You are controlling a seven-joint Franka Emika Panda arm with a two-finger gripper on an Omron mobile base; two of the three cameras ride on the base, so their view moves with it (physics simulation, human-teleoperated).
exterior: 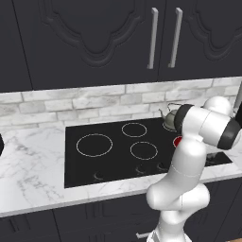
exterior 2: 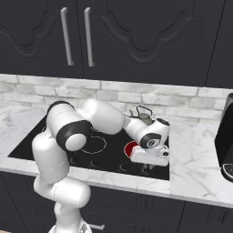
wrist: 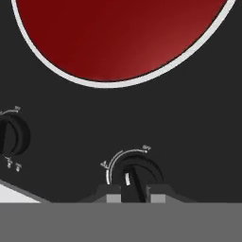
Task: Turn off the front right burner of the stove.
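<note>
Two dark fingertips of the gripper (wrist: 133, 197) stood close on either side of a knob (wrist: 134, 178), seemingly clasping it narrowly. The front right burner (wrist: 124, 33) glowed red just beyond, on the stove (exterior: 113, 163). If the fingers slipped off that small ridge while twisting, the burner would probably stay on.

A: How much room does the gripper (wrist: 127, 196) have at the knob (wrist: 135, 176)?

B: Very little. Its tips sit on either side of the knob's ridge, low over the stove (exterior: 113, 163).

A: Anything beside it?

B: A second knob (wrist: 12, 135) stands well to the left in the hand view, with bare black glass between. The front right burner (wrist: 120, 33) glows red just beyond.

A: And farther back?

B: A kettle (exterior 2: 142, 116) stands at the rear, near the brick wall (exterior 2: 136, 98). A dark appliance (exterior 2: 226, 136) blocks the counter (exterior 2: 195, 154) to the right.
</note>
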